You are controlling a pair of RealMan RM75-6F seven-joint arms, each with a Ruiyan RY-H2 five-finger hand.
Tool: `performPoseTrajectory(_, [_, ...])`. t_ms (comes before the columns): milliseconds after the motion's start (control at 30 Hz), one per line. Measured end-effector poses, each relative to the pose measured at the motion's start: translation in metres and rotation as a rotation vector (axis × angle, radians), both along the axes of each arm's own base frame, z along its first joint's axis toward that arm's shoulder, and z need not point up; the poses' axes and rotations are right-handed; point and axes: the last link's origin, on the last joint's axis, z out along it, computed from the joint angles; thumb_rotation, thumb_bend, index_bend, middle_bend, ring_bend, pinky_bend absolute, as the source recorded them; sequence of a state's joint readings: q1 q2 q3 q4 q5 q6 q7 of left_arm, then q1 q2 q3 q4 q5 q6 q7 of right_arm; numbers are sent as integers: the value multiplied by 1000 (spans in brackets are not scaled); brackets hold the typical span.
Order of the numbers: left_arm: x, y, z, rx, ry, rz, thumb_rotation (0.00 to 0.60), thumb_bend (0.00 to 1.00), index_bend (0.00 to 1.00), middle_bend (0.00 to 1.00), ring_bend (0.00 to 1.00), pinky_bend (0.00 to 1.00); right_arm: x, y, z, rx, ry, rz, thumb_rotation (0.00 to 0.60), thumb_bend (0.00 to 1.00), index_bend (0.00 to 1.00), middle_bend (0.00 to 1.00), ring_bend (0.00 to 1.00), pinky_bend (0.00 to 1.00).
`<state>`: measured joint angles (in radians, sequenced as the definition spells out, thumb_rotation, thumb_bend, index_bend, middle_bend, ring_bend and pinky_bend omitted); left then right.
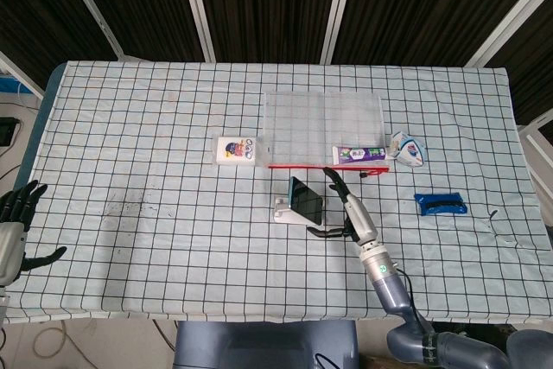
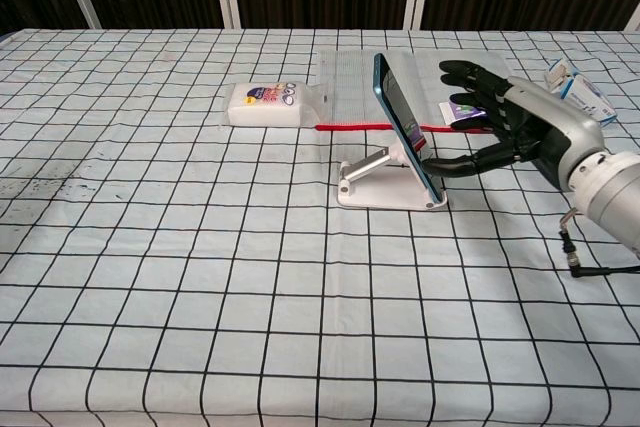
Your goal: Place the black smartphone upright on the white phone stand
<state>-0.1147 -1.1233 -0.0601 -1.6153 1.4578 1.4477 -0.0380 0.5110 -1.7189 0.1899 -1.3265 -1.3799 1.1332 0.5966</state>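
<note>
The black smartphone [image 2: 404,125] leans back upright on the white phone stand [image 2: 372,190], its lower edge in the stand's lip. In the head view the smartphone [image 1: 307,199] and stand [image 1: 280,210] sit near the table's middle. My right hand [image 2: 512,125] is just right of the phone, fingers spread and holding nothing; its thumb tip lies close to the phone's lower face, and I cannot tell whether it touches. The head view shows the same right hand [image 1: 348,212]. My left hand [image 1: 14,224] hangs off the table's left edge, fingers apart, holding nothing.
A white wipes pack [image 2: 267,104] lies left of the stand. Behind it is a clear zip bag [image 1: 322,125] with a red strip, then a toothpaste box [image 1: 360,155], a small white-blue box [image 1: 407,149] and a blue object [image 1: 440,204] to the right.
</note>
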Motion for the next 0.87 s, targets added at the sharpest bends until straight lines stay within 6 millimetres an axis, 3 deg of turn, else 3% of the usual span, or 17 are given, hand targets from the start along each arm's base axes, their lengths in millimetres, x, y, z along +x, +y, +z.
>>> performPoseTrajectory(267, [-1, -1, 1, -4, 26, -6, 600, 0, 0, 0, 0, 0, -22, 4, 44, -53, 265, 43, 600, 0, 0, 0, 0, 142])
performPoseTrajectory(467, [-1, -3, 1, -3, 53, -4, 600, 0, 0, 0, 0, 0, -54, 19, 97, -141, 532, 31, 600, 0, 0, 0, 0, 142])
performPoseTrajectory(567, [-2, -3, 1, -3, 72, -1, 600, 0, 0, 0, 0, 0, -76, 35, 129, -200, 701, 3, 600, 0, 0, 0, 0, 142])
performPoseTrajectory(700, [-2, -2, 0, 1, 101, 3, 600, 0, 0, 0, 0, 0, -102, 69, 166, -262, 878, -76, 600, 0, 0, 0, 0, 142])
performPoseTrajectory(867, [-3, -2, 1, 18, 115, 7, 600, 0, 0, 0, 0, 0, -116, 100, 185, -291, 979, -139, 600, 0, 0, 0, 0, 141])
